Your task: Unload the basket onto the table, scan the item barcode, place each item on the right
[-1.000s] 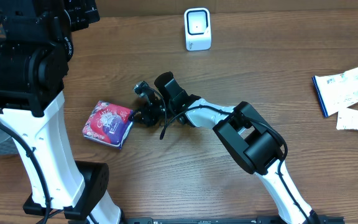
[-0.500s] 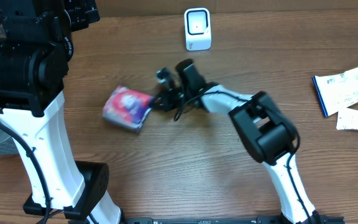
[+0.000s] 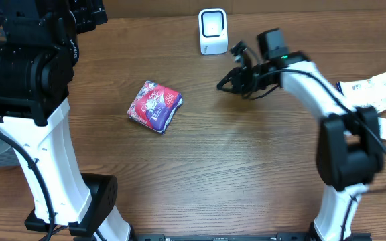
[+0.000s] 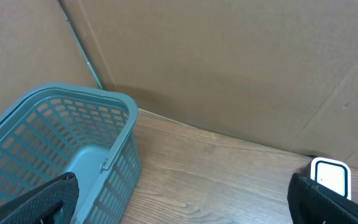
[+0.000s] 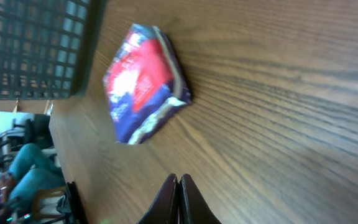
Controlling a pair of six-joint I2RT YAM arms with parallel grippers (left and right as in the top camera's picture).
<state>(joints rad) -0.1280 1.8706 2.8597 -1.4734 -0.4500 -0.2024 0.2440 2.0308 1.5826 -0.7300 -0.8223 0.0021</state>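
A red-and-purple packet lies on the wooden table, left of centre and well apart from both arms. To its right hovers the right gripper, jaws clenched on nothing, near the white barcode scanner at the far edge. The left gripper (fingers spread wide, holding nothing) faces a teal basket beside a cardboard wall.

My wooden table bears a red-purple packet. I see a white scanner farther back, printed packs at right.
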